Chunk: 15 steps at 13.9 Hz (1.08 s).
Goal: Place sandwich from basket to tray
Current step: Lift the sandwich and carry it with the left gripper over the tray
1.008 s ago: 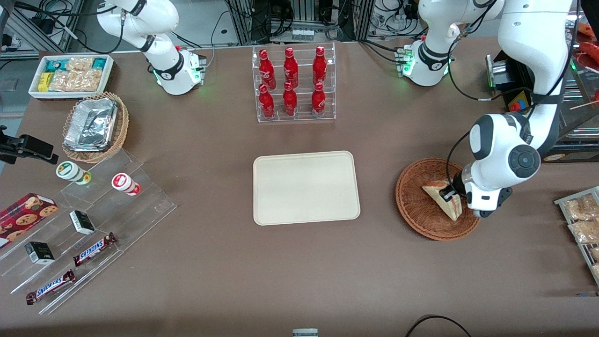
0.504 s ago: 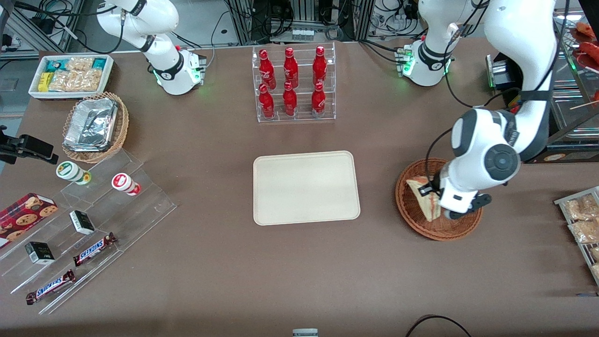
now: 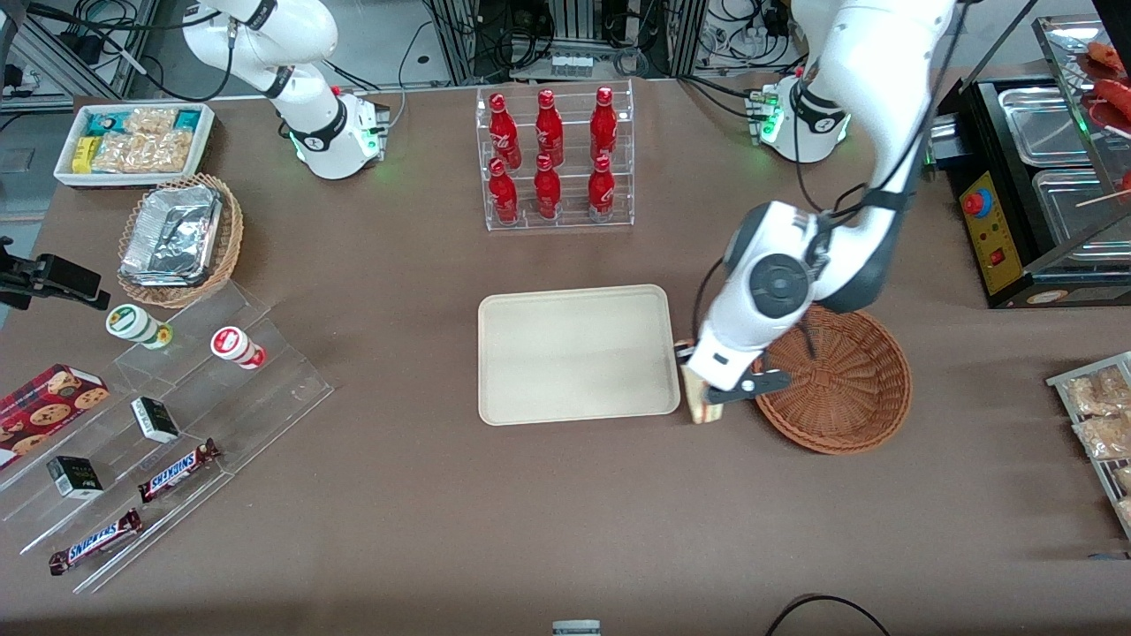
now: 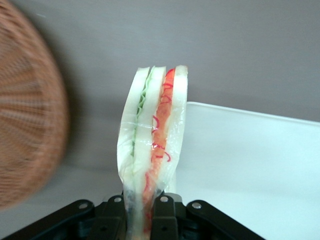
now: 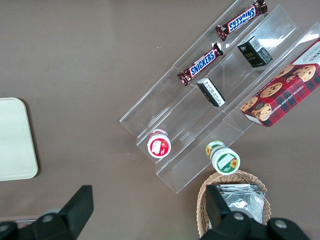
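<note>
Sandwich [image 4: 152,145] moved from basket [image 3: 848,389], gripper [image 4: 142,207] clamping it.

a broad brown table [image 3: 424,512] with a matte top fills nearly the whole front view, evenly lit from above so that shadows on it are soft and short. along the top edge of the frame stand metal frames [image 3: 79,53] hung with black cables [image 3: 583,35], a strip of grey floor [image 3: 22,168] shows at the upper left, and a black counter unit [image 3: 1016,221] with steel pans [image 3: 1043,124] sits at the upper right.
</note>
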{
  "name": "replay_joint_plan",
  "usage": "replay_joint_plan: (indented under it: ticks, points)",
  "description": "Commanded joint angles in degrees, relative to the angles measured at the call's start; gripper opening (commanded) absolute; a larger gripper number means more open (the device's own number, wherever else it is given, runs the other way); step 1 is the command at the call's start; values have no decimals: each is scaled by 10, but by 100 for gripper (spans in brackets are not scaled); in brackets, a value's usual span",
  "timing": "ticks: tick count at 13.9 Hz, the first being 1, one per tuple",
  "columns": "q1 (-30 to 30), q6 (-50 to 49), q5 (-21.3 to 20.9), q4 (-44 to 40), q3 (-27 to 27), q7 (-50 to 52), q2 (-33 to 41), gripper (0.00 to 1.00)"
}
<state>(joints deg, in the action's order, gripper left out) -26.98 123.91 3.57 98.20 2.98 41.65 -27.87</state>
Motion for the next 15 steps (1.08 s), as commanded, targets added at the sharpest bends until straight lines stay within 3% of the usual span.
replay_joint_plan:
  ticks: [1,5,8,15]
  points:
    - [-58,-22,-4,-120,-10,82,-89,0]
    - [-101,-36,4,-184,-9,121,-140,0]
    - [-119,-108,5,-258,-8,131,-190,0]
    - [-124,-126,5,-266,26,151,-202,0]
